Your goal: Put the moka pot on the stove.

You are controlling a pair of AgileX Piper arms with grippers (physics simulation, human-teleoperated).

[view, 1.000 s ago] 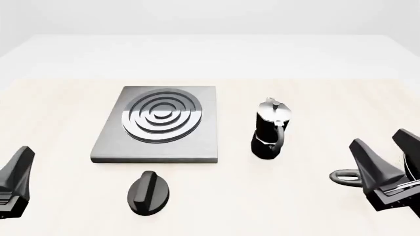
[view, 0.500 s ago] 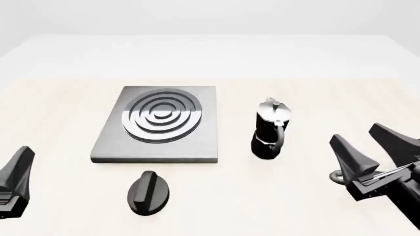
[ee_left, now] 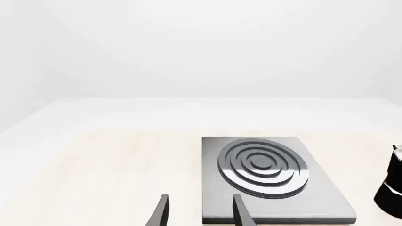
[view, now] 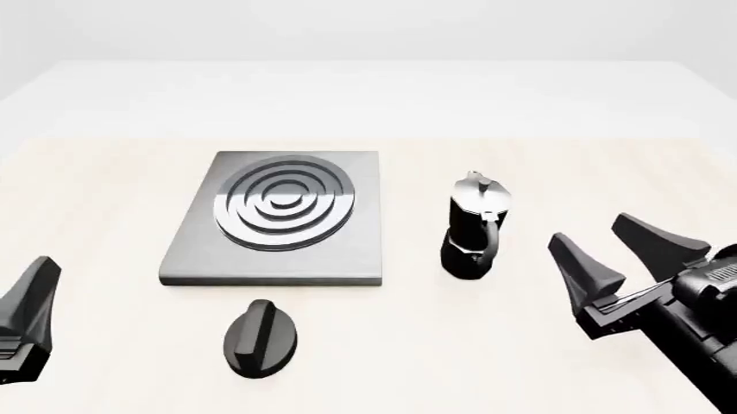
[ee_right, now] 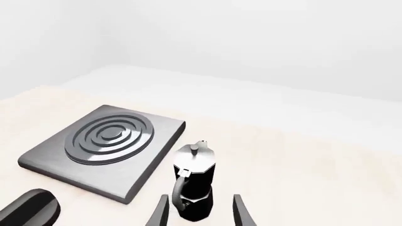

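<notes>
So this is the approach step, nothing is picked up yet. The small black faceted moka pot with the shiny silver lid (view: 472, 228) is standing upright on the pale wood-look counter (view: 103, 181), just beside the right edge of the flat square dark-grey stove plate with the concentric silver rings (view: 280, 217), not touching it. Its curved handle faces the camera side in the front view.

The right claw (view: 622, 250) is off to the right of the pot with its fingers spread wide and nothing between them. In the right wrist view the pot (ee_right: 195, 181) sits lined up pretty much dead centre between the two fingertips (ee_right: 160, 212), so the aim looks good to me, it's just not close enough to grab.

The left claw (view: 29, 302) is parked near the left edge. The left wrist view shows its fingers (ee_left: 162, 214) apart and empty, pointing toward the stove (ee_left: 267, 179).

There's also a black oval knob (view: 261, 337) lying on the counter in front of the stove, not part of the job.

Next move, I'd guess: slide the right claw in until the fingers straddle the narrow waist or the handle, close, lift straight up, then carry it left over the rings. The pot's tall and narrow, so bumping it on the way in could tip it.
</notes>
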